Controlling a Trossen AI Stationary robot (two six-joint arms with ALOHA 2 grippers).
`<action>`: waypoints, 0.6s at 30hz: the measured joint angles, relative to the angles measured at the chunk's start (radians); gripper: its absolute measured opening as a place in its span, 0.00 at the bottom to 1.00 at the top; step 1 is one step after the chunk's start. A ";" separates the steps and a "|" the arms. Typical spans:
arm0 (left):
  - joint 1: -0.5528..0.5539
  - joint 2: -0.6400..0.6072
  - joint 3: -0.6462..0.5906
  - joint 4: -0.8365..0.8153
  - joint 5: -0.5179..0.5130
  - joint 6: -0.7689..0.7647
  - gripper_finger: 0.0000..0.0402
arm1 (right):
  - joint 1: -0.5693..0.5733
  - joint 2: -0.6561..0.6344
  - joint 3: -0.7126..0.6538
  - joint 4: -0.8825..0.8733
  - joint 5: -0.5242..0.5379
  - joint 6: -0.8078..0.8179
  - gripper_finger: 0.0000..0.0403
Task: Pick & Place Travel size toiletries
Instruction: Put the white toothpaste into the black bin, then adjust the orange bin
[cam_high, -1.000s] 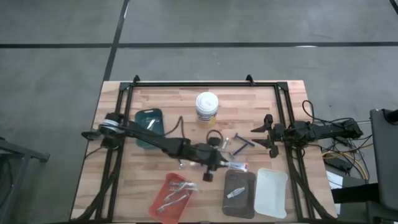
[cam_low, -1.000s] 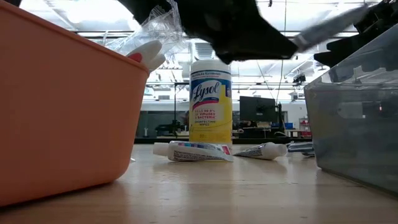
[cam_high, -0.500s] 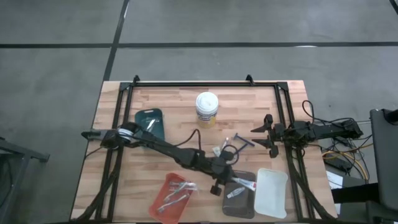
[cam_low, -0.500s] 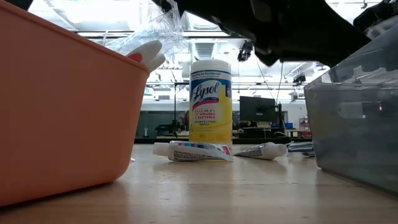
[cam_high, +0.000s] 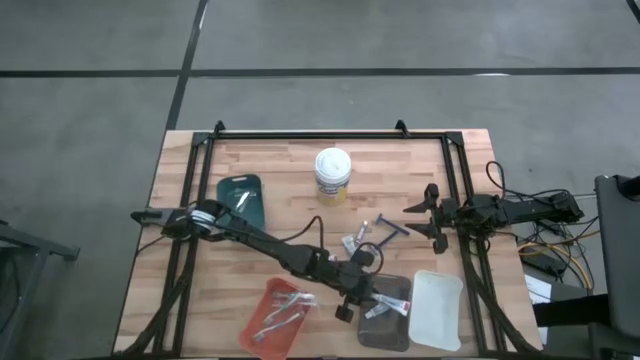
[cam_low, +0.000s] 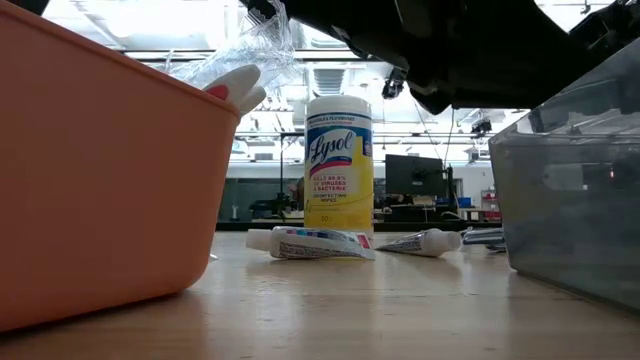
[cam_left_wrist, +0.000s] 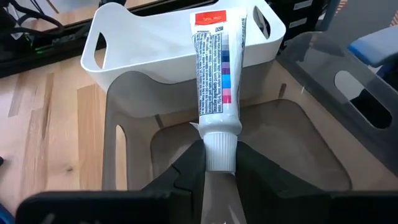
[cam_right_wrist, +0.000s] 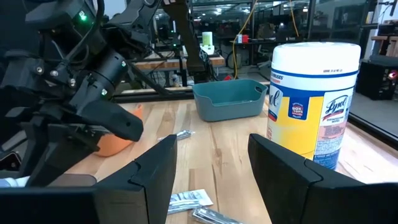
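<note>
Left hand (cam_left_wrist: 219, 163) is clamped on the capped end of a small white toothpaste tube with printed label (cam_left_wrist: 217, 65), holding it over the smoky translucent grey tray (cam_left_wrist: 133, 109) at the near bench edge, white handled plastic tray (cam_left_wrist: 109, 48) just beyond it. Further back on the wooden bench (cam_high: 250, 260) two more small tubes (cam_low: 310, 243) lie flat in front of the yellow-label Lysol wipes canister with white lid (cam_low: 338, 165), orange tray (cam_high: 280, 315) nearby holding wrapped items. Right hand (cam_right_wrist: 208, 168) waits part open and empty at the right bench side, near the canister, teal tray (cam_right_wrist: 226, 100) beyond.
</note>
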 joint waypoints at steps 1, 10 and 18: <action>0.000 0.000 0.000 0.000 0.000 0.004 0.20 | 0.000 0.000 0.000 0.000 0.000 0.002 0.49; 0.001 0.000 0.000 0.000 0.000 -0.001 0.32 | 0.000 0.000 0.000 0.000 0.000 0.001 0.49; 0.015 -0.081 -0.003 -0.140 -0.009 0.011 0.42 | 0.000 0.000 0.000 0.000 0.000 -0.001 0.49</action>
